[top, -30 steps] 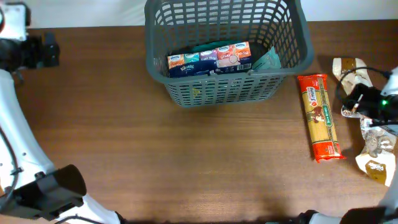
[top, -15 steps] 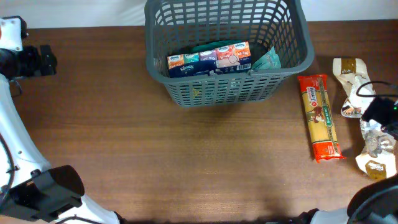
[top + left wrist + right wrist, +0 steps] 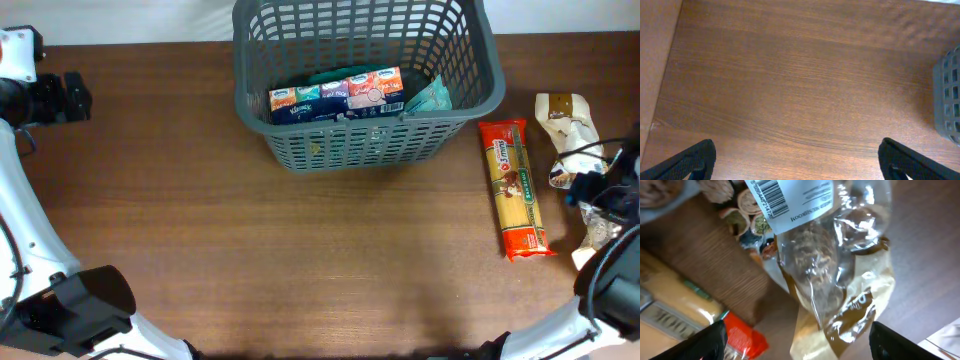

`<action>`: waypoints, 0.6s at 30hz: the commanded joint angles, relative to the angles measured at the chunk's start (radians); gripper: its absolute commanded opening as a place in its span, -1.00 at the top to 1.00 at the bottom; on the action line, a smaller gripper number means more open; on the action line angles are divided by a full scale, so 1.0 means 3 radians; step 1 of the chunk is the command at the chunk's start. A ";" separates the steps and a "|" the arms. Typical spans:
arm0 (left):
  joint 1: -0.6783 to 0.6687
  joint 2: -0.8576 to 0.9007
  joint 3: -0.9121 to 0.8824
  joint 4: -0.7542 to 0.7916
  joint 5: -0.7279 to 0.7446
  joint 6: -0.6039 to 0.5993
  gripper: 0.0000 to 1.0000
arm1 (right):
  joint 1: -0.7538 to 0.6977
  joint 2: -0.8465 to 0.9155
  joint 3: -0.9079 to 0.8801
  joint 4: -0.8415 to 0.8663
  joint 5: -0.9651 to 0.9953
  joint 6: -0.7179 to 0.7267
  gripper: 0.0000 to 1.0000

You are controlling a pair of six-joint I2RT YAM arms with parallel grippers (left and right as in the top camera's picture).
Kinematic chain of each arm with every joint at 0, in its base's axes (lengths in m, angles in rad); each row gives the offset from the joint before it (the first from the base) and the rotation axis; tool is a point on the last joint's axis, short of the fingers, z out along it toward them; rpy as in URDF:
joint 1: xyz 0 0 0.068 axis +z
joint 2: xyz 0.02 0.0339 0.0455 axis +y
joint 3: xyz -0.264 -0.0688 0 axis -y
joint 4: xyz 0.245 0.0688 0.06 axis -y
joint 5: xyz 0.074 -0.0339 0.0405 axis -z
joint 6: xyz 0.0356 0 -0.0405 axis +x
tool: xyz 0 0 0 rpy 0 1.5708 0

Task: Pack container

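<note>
Overhead view: a large dark grey plastic basket (image 3: 360, 146) with slotted lattice walls stands at 12 o'clock on the brown wooden tabletop (image 3: 300, 250). A multi-coloured row of tissue packs (image 3: 335, 95) lies on its floor, with a teal packet (image 3: 431, 97) at their 3 o'clock side. Just beside the basket, at its 4 o'clock, a long orange-red spaghetti packet (image 3: 515, 188) lies flat on the tabletop. At 3 o'clock, near the edge, the right tool (image 3: 600, 186) hangs over a clear-and-brown plastic food bag (image 3: 563, 115). The right wrist camera shows its fingers spread wide on either side of the bag, released; contact cannot be told. At 10 o'clock, well apart from the basket, the left tool (image 3: 62, 97) is likewise released. Its wrist camera shows both fingers (image 3: 699, 156) wide apart over bare wood, with a corner of the basket at 3 o'clock.
</note>
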 commanded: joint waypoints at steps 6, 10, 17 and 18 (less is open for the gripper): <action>0.0009 -0.0051 -0.0013 0.0000 0.0010 -0.0047 -0.98 | 0.0010 0.0254 -0.0037 0.0120 0.0298 -0.0094 -0.77; 0.0009 -0.0051 -0.0013 0.0000 0.0010 -0.0047 -0.99 | 0.0006 0.0295 -0.0038 0.0217 0.0371 -0.0095 -0.82; 0.0009 -0.0051 -0.0013 0.0000 0.0010 -0.0047 -0.99 | 0.0005 0.0418 -0.0099 0.0341 0.0373 -0.0094 -0.82; 0.0009 -0.0051 -0.0013 0.0000 0.0010 -0.0047 -0.99 | 0.0006 0.0445 -0.0099 0.0360 0.0374 -0.0094 -0.82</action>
